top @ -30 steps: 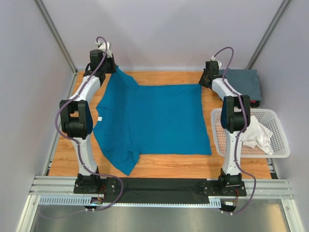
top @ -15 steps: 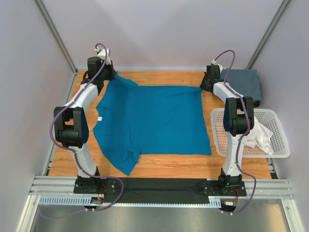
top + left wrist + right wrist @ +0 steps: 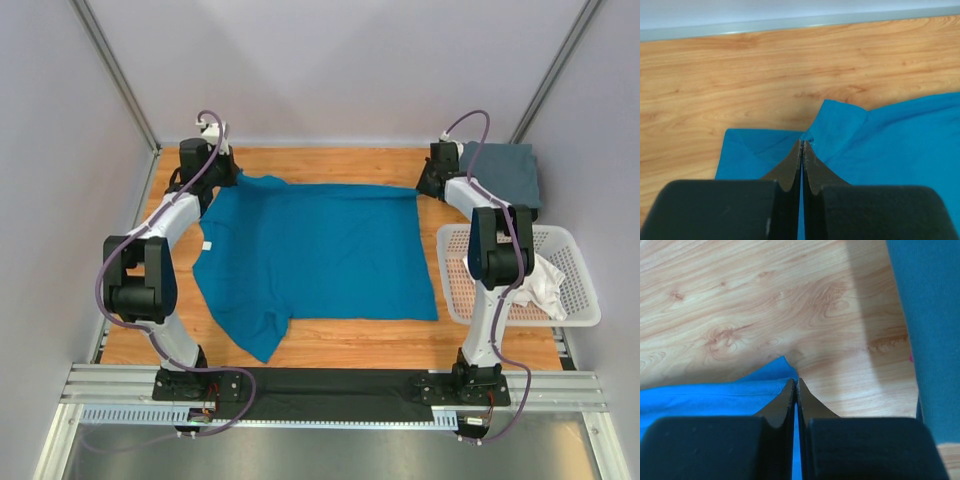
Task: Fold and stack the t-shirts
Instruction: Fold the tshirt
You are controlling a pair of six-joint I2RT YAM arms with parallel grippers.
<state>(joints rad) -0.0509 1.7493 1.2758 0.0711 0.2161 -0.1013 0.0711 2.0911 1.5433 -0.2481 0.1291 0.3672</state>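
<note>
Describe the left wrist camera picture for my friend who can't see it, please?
The left gripper, its two black fingers pressed shut, pinches an edge of the teal-blue t-shirt, with a little peak of cloth at the fingertips. The shirt lies on a wooden table, and a pale wall runs along the top of the picture.

Wooden table (image 3: 350, 346), white lattice basket (image 3: 578, 262) at its right edge

Overhead looks down; wrist views close, share teal t-shirt (image 3: 320, 250).
</note>
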